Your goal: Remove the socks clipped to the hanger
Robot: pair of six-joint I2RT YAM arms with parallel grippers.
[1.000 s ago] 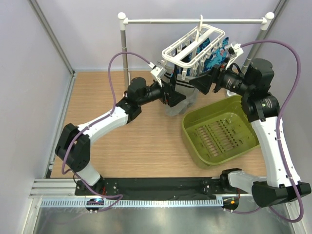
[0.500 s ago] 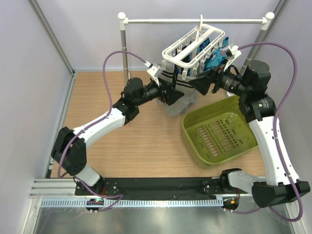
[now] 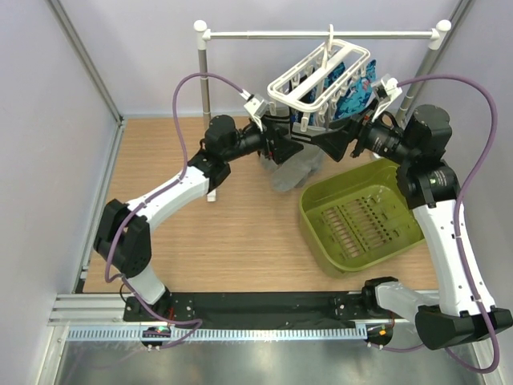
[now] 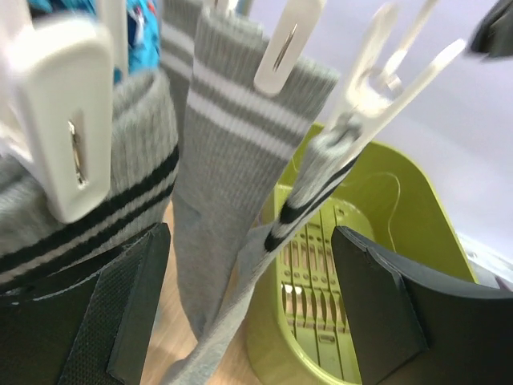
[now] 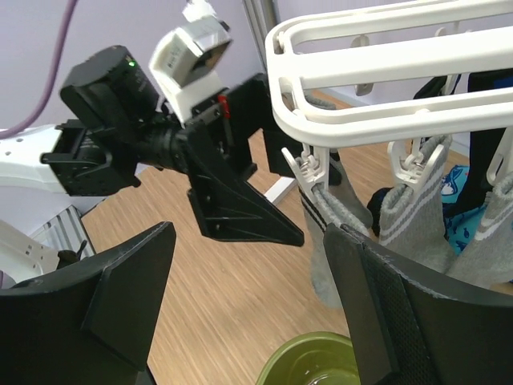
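— Where is the hanger found?
— The hanger (image 3: 321, 76) is hung by its hook from the white rail (image 3: 264, 34) at the back of the table (image 3: 216, 241), and it is seen tilted. The grey socks (image 3: 293, 167) are clipped beneath it by white pegs (image 4: 68, 136) and are left dangling above the wooden top, just beside the green basket (image 3: 361, 220). A blue patterned cloth (image 3: 354, 95) is pinned under the frame's right part.
— How is the left gripper set?
— The left gripper (image 4: 250, 245) is raised under the hanger's left side, and its jaws are spread wide. Three socks are seen hanging between the fingers (image 4: 120, 305): one with white cuff bands in the middle and one with black bands on each side. Nothing is clamped. The black-banded sock on the left lies close to the finger; whether it is touched cannot be told.
— And the right one?
— The right gripper (image 5: 248, 233) is likewise held wide open, and nothing is gripped by it. It is pointed at the left gripper from the opposite side, just under the near bar of the frame, with two clipped socks beside its right finger.
— Where is the basket placed?
— It is set on the table at the right, beside the right arm.
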